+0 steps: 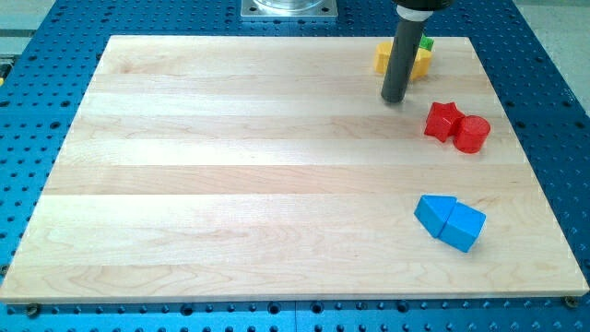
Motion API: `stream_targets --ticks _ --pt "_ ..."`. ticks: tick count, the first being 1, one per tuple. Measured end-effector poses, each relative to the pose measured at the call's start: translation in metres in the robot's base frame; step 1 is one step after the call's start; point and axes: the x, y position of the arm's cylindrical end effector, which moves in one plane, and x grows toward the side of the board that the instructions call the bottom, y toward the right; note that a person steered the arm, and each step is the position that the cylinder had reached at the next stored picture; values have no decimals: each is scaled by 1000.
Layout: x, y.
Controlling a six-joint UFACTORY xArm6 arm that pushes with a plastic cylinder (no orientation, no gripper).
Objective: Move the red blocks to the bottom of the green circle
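Observation:
A red star block point(442, 121) and a red round block point(472, 134) lie touching at the view's right. My tip point(395, 99) stands up and to the left of the red star, apart from it. Behind the rod, at the view's top right, a yellow block point(417, 60) and a green block point(426, 42) show only partly; the rod hides the rest, so the green block's shape cannot be made out.
Two blue blocks point(449, 221) lie touching at the view's lower right. The wooden board point(230, 184) rests on a blue perforated table point(553, 111). A metal mount point(289, 9) sits at the view's top edge.

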Motion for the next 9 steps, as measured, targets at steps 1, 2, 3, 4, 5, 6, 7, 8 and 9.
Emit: stream_targets --ticks 1,2,3,4,5,6,7,8,9 --pt "0 0" --pt "0 6" --pt "16 54" --pt "53 88" --pt "61 101" --pt "67 167" --pt "115 151" --pt "114 67" --pt "96 16"
